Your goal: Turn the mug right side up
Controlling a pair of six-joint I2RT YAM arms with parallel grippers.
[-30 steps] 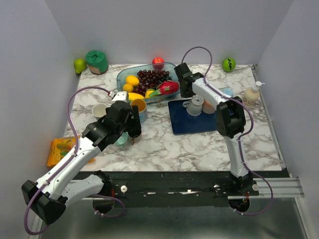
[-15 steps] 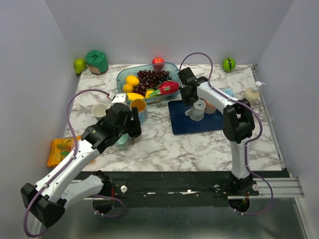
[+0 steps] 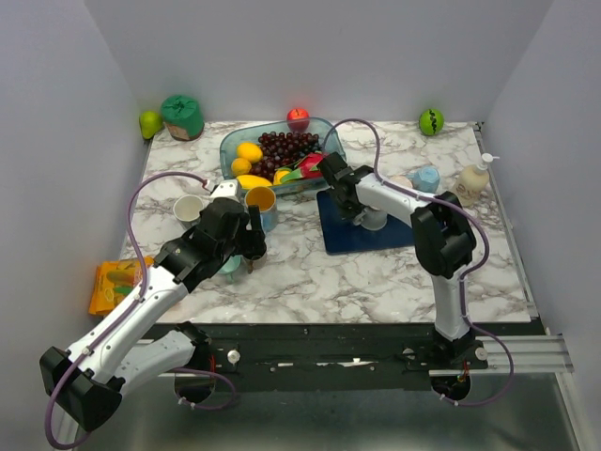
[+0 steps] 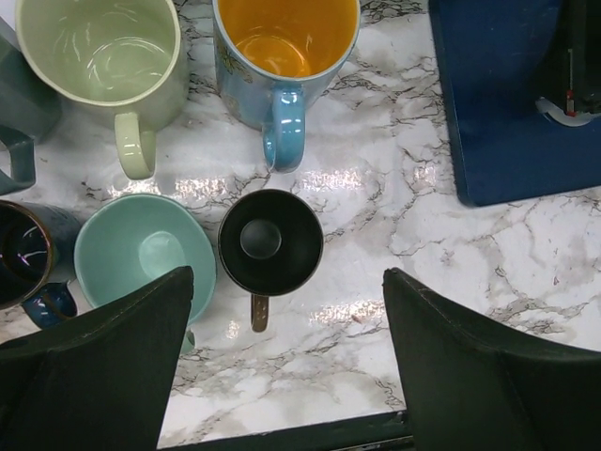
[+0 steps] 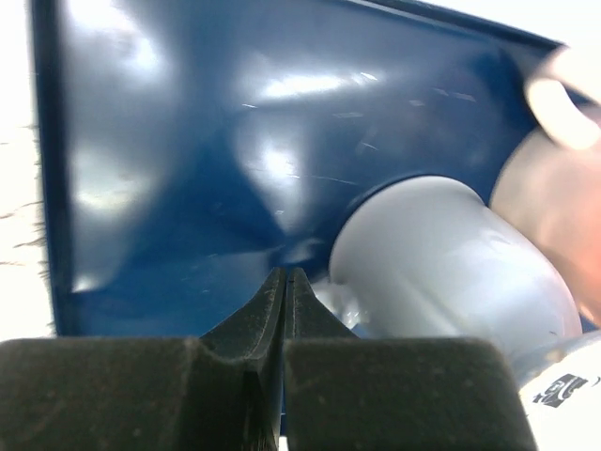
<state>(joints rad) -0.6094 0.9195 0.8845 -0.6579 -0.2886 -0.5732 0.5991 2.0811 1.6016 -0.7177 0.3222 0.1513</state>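
One second on, our right end effector (image 5: 285, 274) has come down beside the gray mug (image 5: 441, 263).
We see its fingers pinched together with nothing visible between them, tips low on the blue mat (image 5: 188, 141) just left of the mug, which has slid slightly nearer; we judge it not yet righted, so a fresh grasp seems needed. Our left end effector (image 4: 288, 273) hangs spread wide over the counter (image 3: 310, 272). We can read no writing; a small label is illegible.
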